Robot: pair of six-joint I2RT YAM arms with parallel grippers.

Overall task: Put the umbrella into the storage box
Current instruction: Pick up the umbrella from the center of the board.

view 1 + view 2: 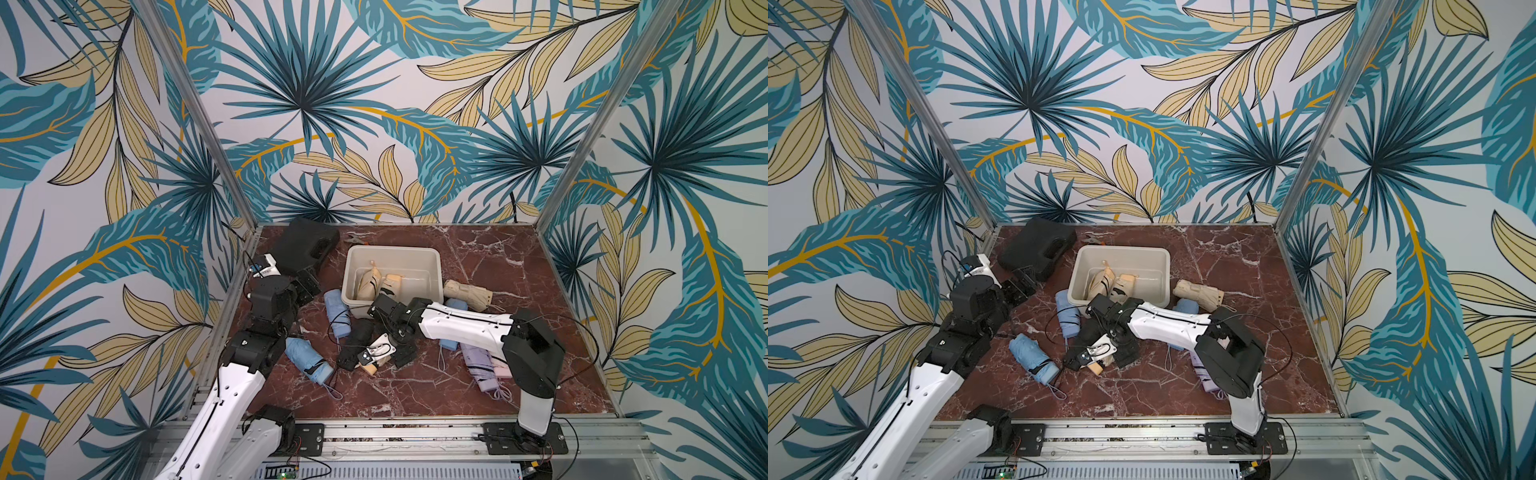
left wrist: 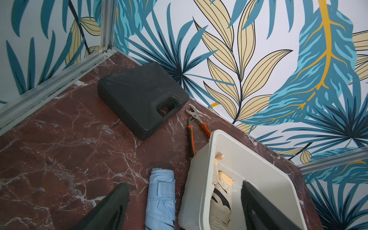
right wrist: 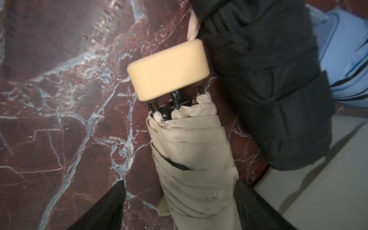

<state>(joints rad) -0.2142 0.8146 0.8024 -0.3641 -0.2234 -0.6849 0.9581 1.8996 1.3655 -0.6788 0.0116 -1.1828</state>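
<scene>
Black case [image 2: 139, 97] beside orange-handled pliers [image 2: 190, 135], marble tabletop [image 2: 49, 139]

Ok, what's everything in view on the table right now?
storage box: one, off-white, mid-table.
beige umbrellas: four; two in the box, one right of it, one in front.
blue umbrellas: three, light blue; two left of the box, one near its right front corner.
black umbrella: one, centre.
lilac umbrella: one, front right.
pink umbrella: one, beside it.
black case: one, back left.
pliers: one, orange-handled, behind box.
left gripper: open.
right gripper: open, straddling a beige umbrella.
</scene>
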